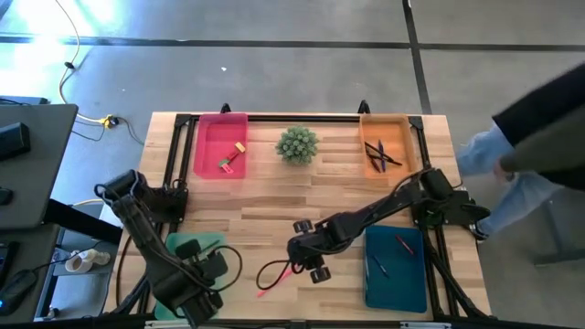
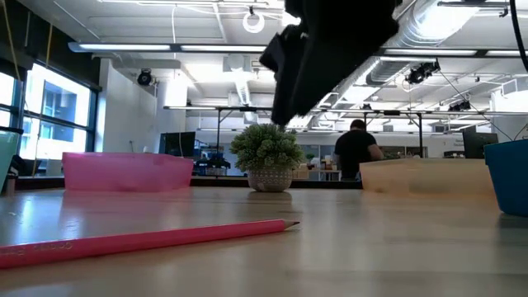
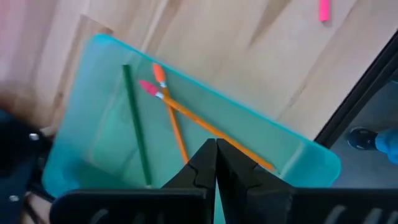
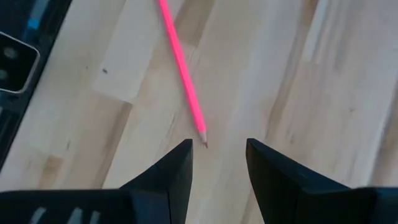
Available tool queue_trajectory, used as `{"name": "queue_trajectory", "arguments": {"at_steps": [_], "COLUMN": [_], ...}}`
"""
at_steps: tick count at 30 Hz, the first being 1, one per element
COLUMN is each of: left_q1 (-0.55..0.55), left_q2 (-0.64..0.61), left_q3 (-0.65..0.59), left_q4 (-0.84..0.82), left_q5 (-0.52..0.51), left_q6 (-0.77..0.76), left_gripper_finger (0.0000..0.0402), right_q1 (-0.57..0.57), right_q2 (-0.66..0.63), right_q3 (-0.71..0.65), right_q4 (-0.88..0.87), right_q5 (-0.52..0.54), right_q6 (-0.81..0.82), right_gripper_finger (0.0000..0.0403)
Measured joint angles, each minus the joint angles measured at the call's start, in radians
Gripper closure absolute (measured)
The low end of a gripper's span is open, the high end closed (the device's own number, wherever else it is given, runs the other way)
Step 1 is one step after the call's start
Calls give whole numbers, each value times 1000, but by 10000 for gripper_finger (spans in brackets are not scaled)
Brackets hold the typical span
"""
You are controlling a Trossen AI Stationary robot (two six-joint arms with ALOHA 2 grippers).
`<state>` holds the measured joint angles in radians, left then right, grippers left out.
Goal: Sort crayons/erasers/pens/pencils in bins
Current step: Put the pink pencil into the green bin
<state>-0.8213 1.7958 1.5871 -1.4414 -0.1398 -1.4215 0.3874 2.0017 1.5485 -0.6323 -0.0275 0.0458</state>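
Note:
A pink pencil (image 4: 182, 70) lies flat on the wood table near its front edge, also in the high view (image 1: 272, 281) and low view (image 2: 148, 239). My right gripper (image 4: 217, 155) hangs open just above the pencil's sharpened tip (image 4: 203, 142), slanting down, touching nothing. My left gripper (image 3: 216, 163) is shut and empty, pointing down over the light green bin (image 3: 93, 143), where a dark green pencil (image 3: 135, 121) and two orange pencils (image 3: 205, 124) lie. In the high view the left gripper (image 1: 203, 274) is at the near left, the right (image 1: 309, 263) near the middle front.
The pink bin (image 1: 219, 169) with erasers (image 1: 233, 157) stands far left, the orange bin (image 1: 366, 169) with pens (image 1: 380, 153) far right, the teal-blue bin (image 1: 407, 283) with crayons (image 1: 403, 243) near right. A potted plant (image 1: 297, 144) stands far centre. A person (image 1: 530, 146) is beyond the right edge.

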Motion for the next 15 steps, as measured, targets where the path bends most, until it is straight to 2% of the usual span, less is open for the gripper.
{"name": "queue_trajectory", "arguments": {"at_steps": [9, 15], "left_q1": [0, 23], "left_q2": [-62, -64], "left_q3": [0, 0], "left_q4": [-42, -39], "left_q5": [-41, -54], "left_q6": [-6, 43], "left_gripper_finger": [402, 401], "right_q1": [2, 8], "right_q2": [81, 115], "right_q3": [4, 4], "right_q4": [17, 66], "right_q5": [-7, -15], "right_q6": [-34, -57], "right_gripper_finger": [261, 261]}}
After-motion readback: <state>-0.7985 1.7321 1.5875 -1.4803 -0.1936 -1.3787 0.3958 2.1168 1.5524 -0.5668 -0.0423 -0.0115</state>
